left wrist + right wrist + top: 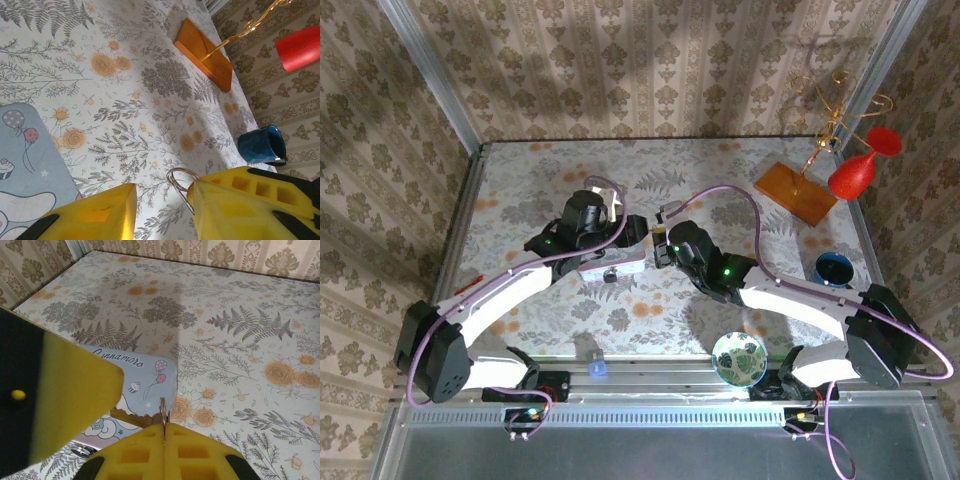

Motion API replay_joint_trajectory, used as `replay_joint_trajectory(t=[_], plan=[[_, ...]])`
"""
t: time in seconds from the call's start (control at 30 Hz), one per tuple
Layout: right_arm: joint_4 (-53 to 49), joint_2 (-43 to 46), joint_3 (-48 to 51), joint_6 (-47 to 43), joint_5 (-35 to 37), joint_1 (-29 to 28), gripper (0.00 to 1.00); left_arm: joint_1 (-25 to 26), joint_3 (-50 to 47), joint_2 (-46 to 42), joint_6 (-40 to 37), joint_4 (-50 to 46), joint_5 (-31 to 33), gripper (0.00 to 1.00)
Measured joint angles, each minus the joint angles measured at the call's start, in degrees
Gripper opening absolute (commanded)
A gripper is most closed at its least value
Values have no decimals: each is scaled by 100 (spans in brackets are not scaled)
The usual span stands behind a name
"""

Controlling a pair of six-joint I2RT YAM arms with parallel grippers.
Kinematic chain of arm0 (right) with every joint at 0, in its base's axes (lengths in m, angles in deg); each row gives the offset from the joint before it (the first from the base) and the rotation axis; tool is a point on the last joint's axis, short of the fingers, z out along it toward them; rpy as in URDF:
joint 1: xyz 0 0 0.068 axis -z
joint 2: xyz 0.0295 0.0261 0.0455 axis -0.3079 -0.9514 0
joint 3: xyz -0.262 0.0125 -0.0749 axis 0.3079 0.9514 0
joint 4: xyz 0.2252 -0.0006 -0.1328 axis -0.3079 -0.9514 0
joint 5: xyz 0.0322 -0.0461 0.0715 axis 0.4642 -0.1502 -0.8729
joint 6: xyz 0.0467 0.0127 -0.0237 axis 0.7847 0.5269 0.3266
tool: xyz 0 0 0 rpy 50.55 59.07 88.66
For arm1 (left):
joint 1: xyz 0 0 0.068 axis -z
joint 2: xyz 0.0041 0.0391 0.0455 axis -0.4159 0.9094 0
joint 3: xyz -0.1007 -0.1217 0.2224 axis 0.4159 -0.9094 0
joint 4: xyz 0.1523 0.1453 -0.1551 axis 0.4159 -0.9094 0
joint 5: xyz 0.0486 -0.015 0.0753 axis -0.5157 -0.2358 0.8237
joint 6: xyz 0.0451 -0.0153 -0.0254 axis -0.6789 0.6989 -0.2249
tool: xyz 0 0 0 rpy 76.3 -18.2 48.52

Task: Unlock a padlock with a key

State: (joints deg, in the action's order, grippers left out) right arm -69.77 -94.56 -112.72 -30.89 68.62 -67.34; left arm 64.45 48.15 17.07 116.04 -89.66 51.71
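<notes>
Silvery key ring (179, 181) raised where the two grippers meet, high above the table.
The left gripper (162, 186) has its jaws apart, the ring resting against one finger's inner edge and not clamped. In the right gripper (142, 402) the ring stands edge-on between the closed fingertips. Those jaws pinch it. The padlock (610, 276) seems to hang at the near edge of the Cinnamoroll tin box (625, 262), probably so the key has only a short way to travel.
</notes>
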Motion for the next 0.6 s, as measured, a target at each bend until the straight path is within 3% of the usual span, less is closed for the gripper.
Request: replay_joint_trajectory(t=[0.6], plan=[[-44, -55, -20, -2, 55, -4, 0, 28, 59, 232, -2, 24, -140, 33]])
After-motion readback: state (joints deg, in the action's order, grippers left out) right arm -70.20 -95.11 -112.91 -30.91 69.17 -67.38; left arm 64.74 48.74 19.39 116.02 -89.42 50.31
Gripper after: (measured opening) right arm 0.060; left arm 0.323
